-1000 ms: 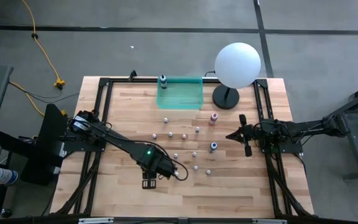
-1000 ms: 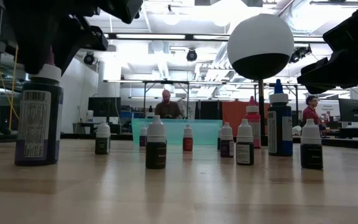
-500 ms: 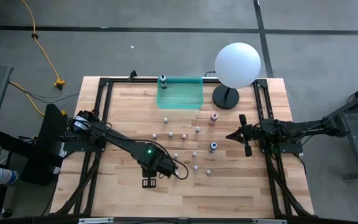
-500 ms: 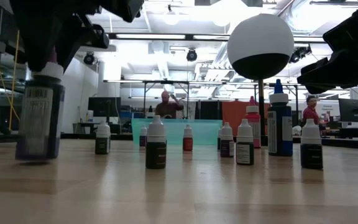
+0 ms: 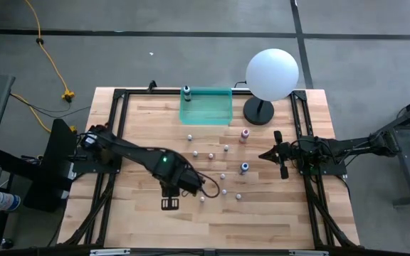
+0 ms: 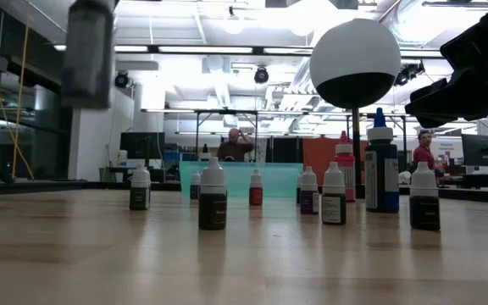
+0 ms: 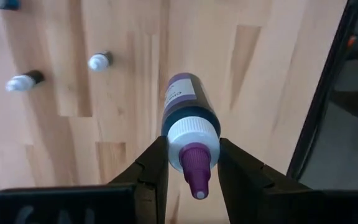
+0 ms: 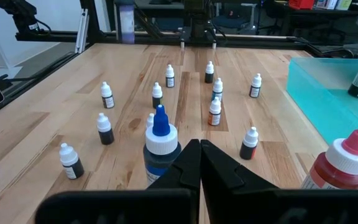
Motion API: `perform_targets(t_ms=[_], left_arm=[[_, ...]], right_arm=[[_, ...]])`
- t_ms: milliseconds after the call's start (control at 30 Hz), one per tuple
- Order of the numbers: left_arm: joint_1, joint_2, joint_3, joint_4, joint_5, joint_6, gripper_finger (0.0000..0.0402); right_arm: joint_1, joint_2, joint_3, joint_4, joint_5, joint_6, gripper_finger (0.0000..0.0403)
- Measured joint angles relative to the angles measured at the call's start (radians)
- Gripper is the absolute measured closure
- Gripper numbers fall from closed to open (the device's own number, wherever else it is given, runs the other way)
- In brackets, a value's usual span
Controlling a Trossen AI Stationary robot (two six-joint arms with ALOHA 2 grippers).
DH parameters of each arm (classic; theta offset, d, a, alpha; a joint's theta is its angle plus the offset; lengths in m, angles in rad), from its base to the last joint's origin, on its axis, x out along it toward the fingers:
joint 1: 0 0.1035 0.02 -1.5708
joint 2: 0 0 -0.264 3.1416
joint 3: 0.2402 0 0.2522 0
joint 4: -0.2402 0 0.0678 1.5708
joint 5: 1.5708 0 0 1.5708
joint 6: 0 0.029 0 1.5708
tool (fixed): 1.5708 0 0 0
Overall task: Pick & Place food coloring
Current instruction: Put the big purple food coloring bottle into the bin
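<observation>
Purple food coloring bottle lifted off the bench

The left claw [image 7: 192, 163] pinches the purple-tipped bottle [image 7: 188, 121] by its white cap, bench [image 7: 123, 93] below; the right claw [image 8: 199, 163] waits pressed together, the blue-capped bottle [image 8: 160, 144] just beside it.

In the low view the raised bottle [image 6: 89, 52] is smeared with blur and cut off by the top edge, so its label and the left hand gripping it cannot be seen. From above, that left hand [image 5: 170, 203] hides the bottle entirely, and the small bottles [image 5: 208, 155] near the teal tray [image 5: 206, 107] are too tiny to tell colours.
</observation>
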Motion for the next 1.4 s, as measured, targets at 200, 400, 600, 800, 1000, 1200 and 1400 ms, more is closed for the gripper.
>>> perform_targets(t_ms=[200, 400, 600, 800, 1000, 1200, 1400], left_arm=[[0.071, -0.001, 0.118, -0.03, 0.002, 0.0, 0.0305], [0.191, -0.002, 0.172, -0.028, -0.001, -0.003, 0.0305], [0.324, -0.001, 0.172, -0.029, -0.004, 0.023, 0.0305], [0.465, -0.012, 0.174, -0.028, -0.044, 0.148, 0.0305], [0.604, -0.011, 0.174, -0.008, -0.106, 0.261, 0.0305], [0.713, 0.0, 0.174, 0.051, -0.119, 0.294, 0.0305], [0.803, 0.053, 0.173, 0.095, -0.15, 0.286, 0.0305]], right_arm=[[0.0, 0.0, 0.0, 0.0, 0.0, 0.0, 0.0402], [0.0, 0.0, 0.0, 0.0, 0.0, 0.0, 0.0402], [0.0, 0.0, 0.0, 0.0, 0.0, 0.0, 0.0402], [0.0, 0.0, 0.0, 0.0, 0.0, 0.0, 0.0402], [0.0, 0.0, 0.0, 0.0, 0.0, 0.0, 0.0402], [0.0, 0.0, 0.0, 0.0, 0.0, 0.0, 0.0402], [0.0, 0.0, 0.0, 0.0, 0.0, 0.0, 0.0402]])
